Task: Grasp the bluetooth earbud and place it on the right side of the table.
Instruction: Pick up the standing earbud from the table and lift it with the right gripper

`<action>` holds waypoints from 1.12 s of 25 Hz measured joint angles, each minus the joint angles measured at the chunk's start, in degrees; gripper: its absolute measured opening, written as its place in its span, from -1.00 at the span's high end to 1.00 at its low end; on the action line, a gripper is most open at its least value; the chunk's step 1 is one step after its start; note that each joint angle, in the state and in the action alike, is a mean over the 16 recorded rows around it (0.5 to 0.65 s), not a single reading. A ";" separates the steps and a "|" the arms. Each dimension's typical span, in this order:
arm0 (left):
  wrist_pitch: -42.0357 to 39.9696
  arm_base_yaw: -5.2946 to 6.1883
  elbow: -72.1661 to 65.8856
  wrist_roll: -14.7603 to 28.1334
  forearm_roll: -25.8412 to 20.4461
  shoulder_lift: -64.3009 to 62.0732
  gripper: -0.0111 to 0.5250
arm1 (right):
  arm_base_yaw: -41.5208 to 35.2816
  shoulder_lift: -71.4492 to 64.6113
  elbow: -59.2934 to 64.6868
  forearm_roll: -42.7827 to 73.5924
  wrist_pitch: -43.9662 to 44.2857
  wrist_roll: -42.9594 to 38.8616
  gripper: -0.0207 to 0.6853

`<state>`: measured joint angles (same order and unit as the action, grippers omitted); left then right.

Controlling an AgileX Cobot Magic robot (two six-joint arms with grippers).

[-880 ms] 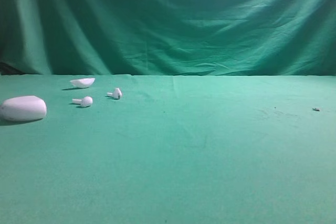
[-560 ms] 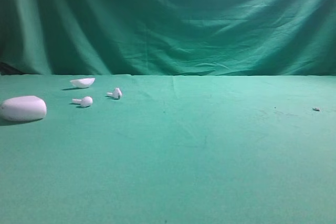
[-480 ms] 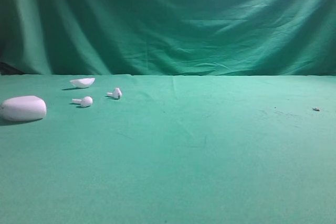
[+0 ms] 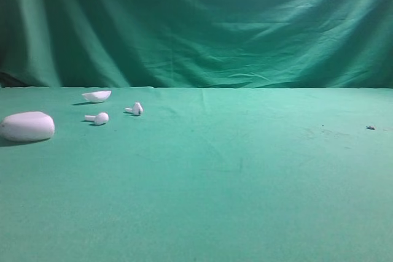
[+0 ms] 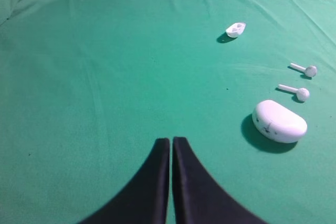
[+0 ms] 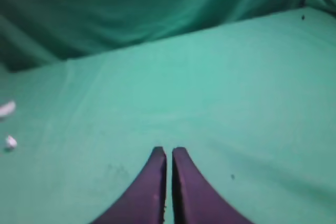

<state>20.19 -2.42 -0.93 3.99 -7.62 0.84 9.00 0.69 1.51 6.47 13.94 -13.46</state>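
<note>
Two small white bluetooth earbuds lie on the green table (image 4: 245,200) at the left: one earbud (image 4: 98,118) nearer, the other earbud (image 4: 135,109) a little behind and to its right. In the left wrist view they show as the earbud (image 5: 299,93) and the other earbud (image 5: 307,70), right of centre. My left gripper (image 5: 171,141) is shut and empty, well short of them. My right gripper (image 6: 169,151) is shut and empty over bare cloth. Neither gripper shows in the exterior high view.
A large white oval case (image 4: 27,126) lies at the far left, also in the left wrist view (image 5: 279,121). A shallow white shell-shaped piece (image 4: 97,96) lies behind the earbuds, also in the left wrist view (image 5: 235,29). A small dark speck (image 4: 369,127) lies at the right. A green backdrop (image 4: 202,23) hangs behind.
</note>
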 joint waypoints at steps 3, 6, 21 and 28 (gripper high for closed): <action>0.00 0.00 0.00 0.00 0.00 0.00 0.96 | 0.00 -0.21 -0.61 -0.22 -4.40 -0.11 0.94; 0.00 0.00 0.00 0.00 0.00 0.00 0.96 | 0.00 -1.49 -2.78 -0.35 -7.03 0.27 0.94; 0.00 0.00 0.00 0.00 0.00 0.00 0.96 | 0.06 -27.55 -28.42 0.19 12.52 6.91 0.94; 0.00 0.00 0.00 0.00 0.00 0.00 0.96 | 2.85 -45.48 -41.66 -0.98 22.56 14.97 0.94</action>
<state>20.19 -2.42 -0.93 3.99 -7.62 0.84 11.86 -44.79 -40.15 5.49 36.49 1.51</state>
